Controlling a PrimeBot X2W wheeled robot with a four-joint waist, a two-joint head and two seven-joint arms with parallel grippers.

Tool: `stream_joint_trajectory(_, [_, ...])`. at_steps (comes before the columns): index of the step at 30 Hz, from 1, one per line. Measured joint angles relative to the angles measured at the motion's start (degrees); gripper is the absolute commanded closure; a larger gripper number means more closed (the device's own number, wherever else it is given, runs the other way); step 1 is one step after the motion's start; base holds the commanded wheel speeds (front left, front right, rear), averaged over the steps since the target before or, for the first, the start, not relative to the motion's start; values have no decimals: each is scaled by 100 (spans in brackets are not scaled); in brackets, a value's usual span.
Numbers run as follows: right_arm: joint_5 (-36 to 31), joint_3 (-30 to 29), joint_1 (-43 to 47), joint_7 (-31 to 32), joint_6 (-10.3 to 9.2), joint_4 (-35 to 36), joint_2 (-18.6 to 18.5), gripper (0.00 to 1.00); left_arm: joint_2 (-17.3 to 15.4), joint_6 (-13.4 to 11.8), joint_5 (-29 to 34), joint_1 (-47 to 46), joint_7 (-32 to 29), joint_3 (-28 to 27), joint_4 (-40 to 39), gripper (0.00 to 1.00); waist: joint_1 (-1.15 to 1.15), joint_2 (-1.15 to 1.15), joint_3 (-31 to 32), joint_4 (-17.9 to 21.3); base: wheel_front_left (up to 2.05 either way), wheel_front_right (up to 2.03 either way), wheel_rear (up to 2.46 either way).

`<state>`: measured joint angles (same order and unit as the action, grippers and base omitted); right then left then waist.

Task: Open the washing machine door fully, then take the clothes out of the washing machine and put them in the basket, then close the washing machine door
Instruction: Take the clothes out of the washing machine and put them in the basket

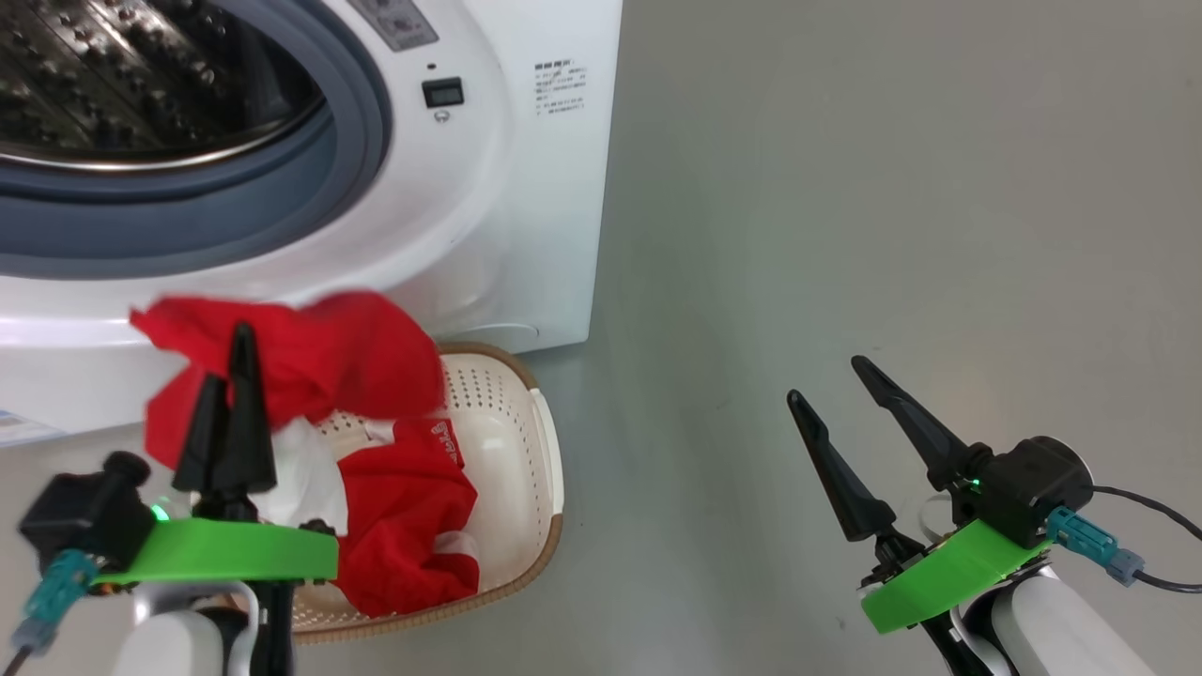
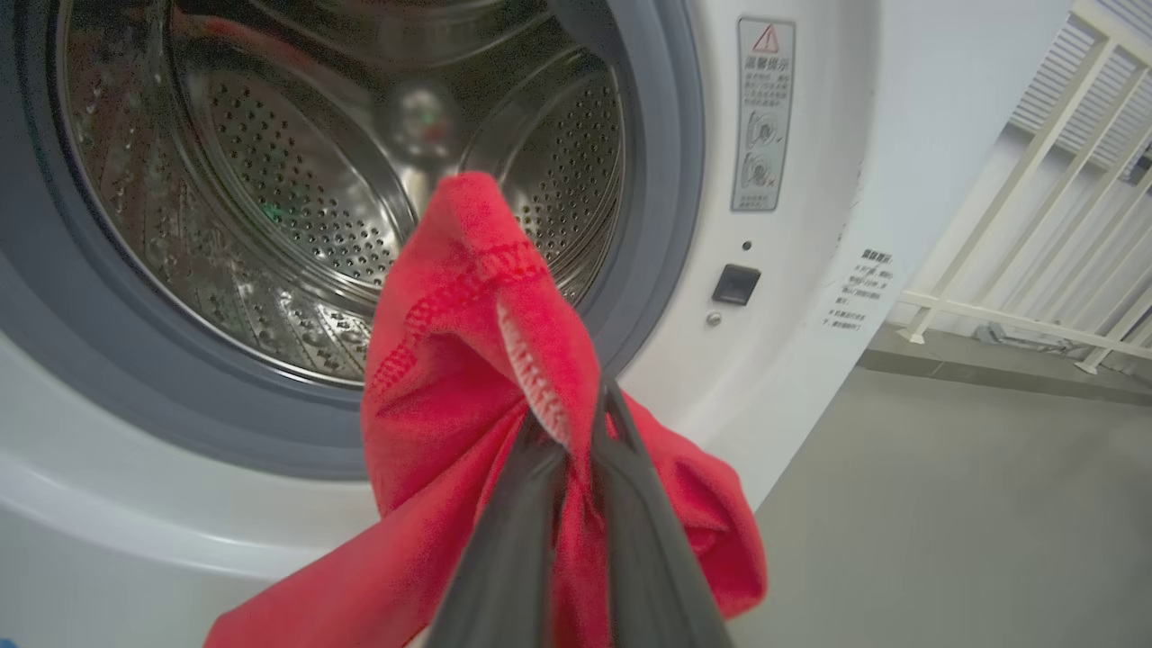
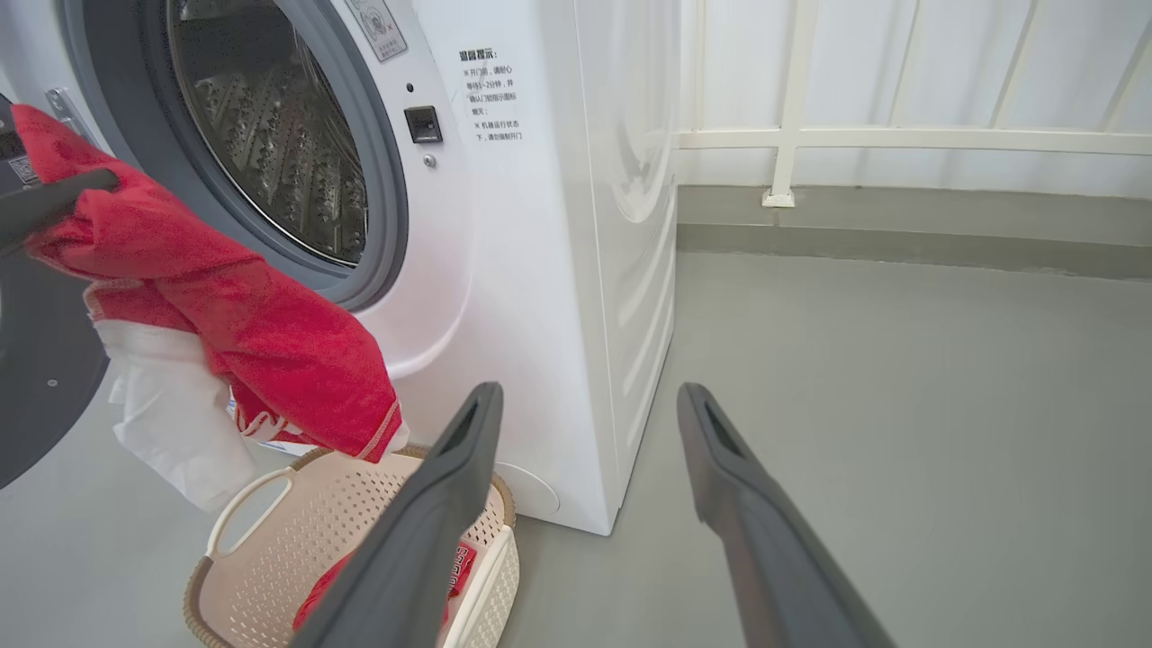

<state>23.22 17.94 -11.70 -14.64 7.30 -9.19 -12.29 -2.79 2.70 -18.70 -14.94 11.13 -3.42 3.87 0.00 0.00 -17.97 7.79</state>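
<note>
Two pieces of the clothes are out of the drum. One lies in the basket. The other, the held garment, hangs from your left gripper, whose fingers are pinched together on a fold of it, in front of the washing machine and above the basket's left side. Your right gripper sits well apart to the right over the floor, fingers spread and holding nothing. The washing machine door stands swung open. Risk: in the right wrist view the garment's white part droops outside the basket's handle end, so if you release here it would likely drape over the rim or slide to the floor. The pinch looks narrow, so a quick swing could shake the fabric loose early.
</note>
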Motion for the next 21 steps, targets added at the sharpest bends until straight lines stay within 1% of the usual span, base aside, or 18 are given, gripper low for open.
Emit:
stream_joint_trajectory(4, [0, 13, -8, 0, 0, -56, 1, 0, 9, -20, -97, -91, 151, 64, 855, 100, 0, 0, -119, -1, 0, 0, 0])
stream_joint_trajectory(5, [0, 36, -32, 0, 0, -82, 5, 0, 15, -20, -114, -210, 167, 130, 1305, 100, 0, 0, -181, 11, 0, 0, 0])
stream_joint_trajectory(9, [-1, 52, -53, 0, 0, -112, 15, 0, 44, -4, -214, -541, 218, 207, 2139, 100, 0, 0, -317, 52, 0, 0, 0])
stream_joint_trajectory(14, [-1, 76, -138, 0, 0, -120, 30, 0, 58, 143, -458, -1043, 256, 291, 3178, 100, 0, 0, -532, 87, 0, 0, 0])
stream_joint_trajectory(18, [-1, 80, -298, 0, 0, -114, 34, 0, 65, 268, -746, -1451, 125, 349, 4032, 100, 0, 0, -740, 108, 0, 0, 0])
stream_joint_trajectory(21, [-1, 97, -382, 0, 0, -115, 36, 0, 82, 299, -827, -1736, 100, 348, 4554, 100, 0, 0, -903, 125, 0, 0, 0])
